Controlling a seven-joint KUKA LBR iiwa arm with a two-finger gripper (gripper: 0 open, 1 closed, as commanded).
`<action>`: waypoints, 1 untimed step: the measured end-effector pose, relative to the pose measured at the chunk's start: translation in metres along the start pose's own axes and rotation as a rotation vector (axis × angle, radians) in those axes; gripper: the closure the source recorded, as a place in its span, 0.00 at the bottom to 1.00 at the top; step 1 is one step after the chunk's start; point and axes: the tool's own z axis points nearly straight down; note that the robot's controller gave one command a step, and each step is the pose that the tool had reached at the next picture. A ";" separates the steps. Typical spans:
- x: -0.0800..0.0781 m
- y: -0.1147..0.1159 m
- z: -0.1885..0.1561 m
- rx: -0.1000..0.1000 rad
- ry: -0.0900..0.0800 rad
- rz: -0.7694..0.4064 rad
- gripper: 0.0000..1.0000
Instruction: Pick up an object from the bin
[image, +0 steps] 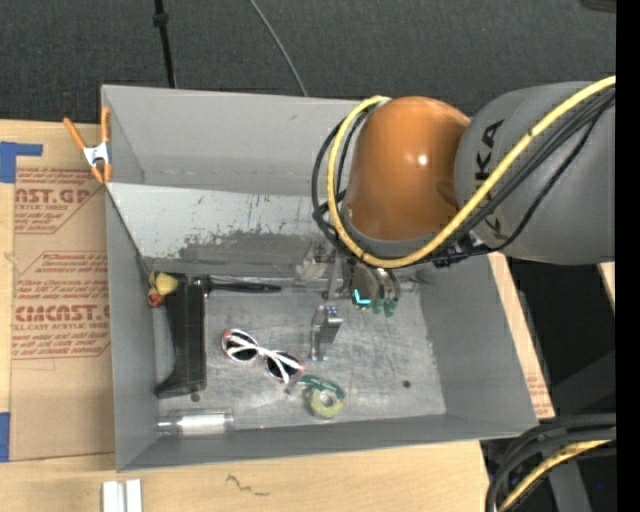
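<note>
the gripper sits near the bin centre; open or closed, i cannot tell. descending here, it may only nudge the white sunglasses at its eight o'clock.

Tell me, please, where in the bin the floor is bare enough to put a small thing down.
The right part of the floor is bare, between the tape roll and the right wall. The left is crowded: sunglasses, black bar, clear tube.
</note>
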 end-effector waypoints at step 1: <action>-0.002 -0.001 -0.004 -0.001 -0.008 0.001 0.00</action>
